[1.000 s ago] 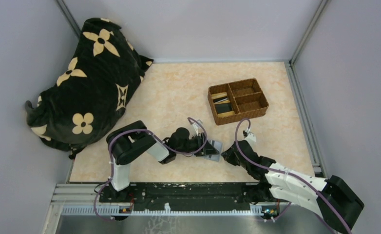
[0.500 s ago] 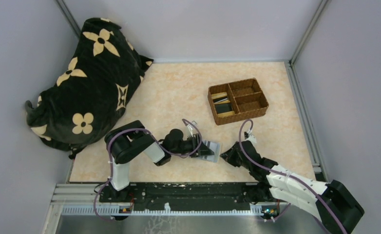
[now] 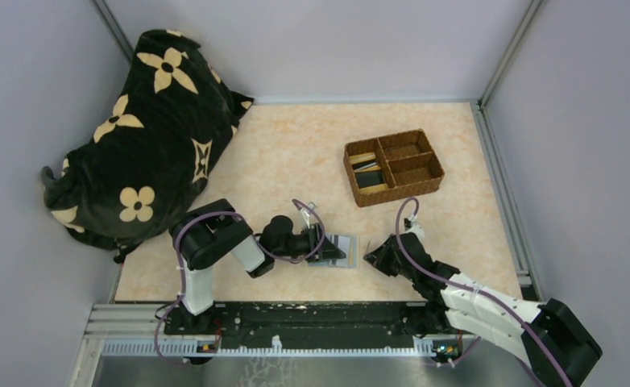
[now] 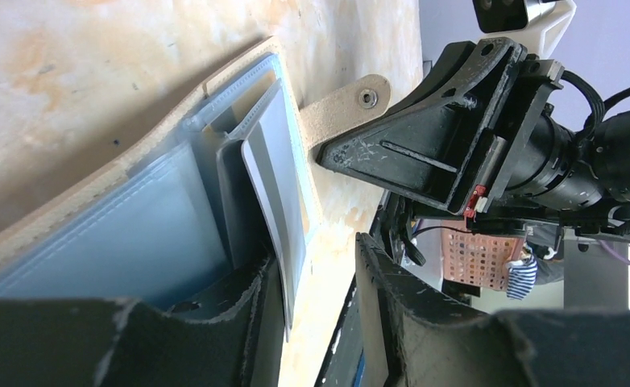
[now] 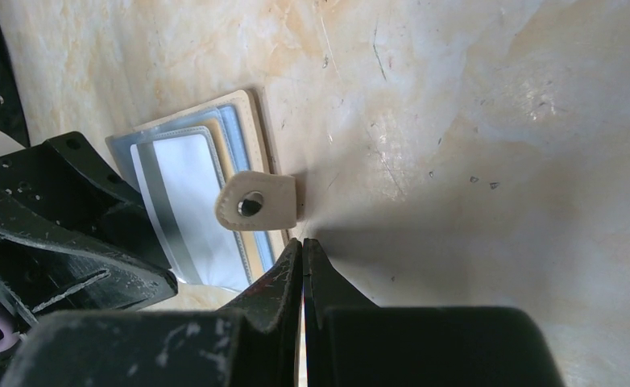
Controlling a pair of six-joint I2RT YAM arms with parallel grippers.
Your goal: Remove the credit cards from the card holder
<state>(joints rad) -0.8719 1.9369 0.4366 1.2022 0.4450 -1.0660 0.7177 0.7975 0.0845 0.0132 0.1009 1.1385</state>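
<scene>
The card holder (image 3: 344, 247) lies open on the table between my grippers, pale blue-grey faces up (image 4: 159, 234). A grey-white credit card (image 4: 275, 185) with a dark stripe sticks out of its pocket; it also shows in the right wrist view (image 5: 187, 201). My left gripper (image 3: 326, 251) is open, its jaws either side of the card's free edge (image 4: 316, 262), one finger (image 4: 215, 322) resting on the holder. My right gripper (image 5: 304, 243) is shut and empty, its tips on the table just beside the holder's snap tab (image 5: 257, 201). In the top view it (image 3: 370, 256) sits right of the holder.
A brown woven compartment tray (image 3: 424, 153) stands at the back right, with cards (image 3: 366, 169) in its left compartment. A large black cushion with cream flowers (image 3: 142, 129) fills the back left. Grey walls bound the table.
My left gripper has drawn back to the left and the card holder has slid left with it. A small gap has opened between the holder and my right gripper.
</scene>
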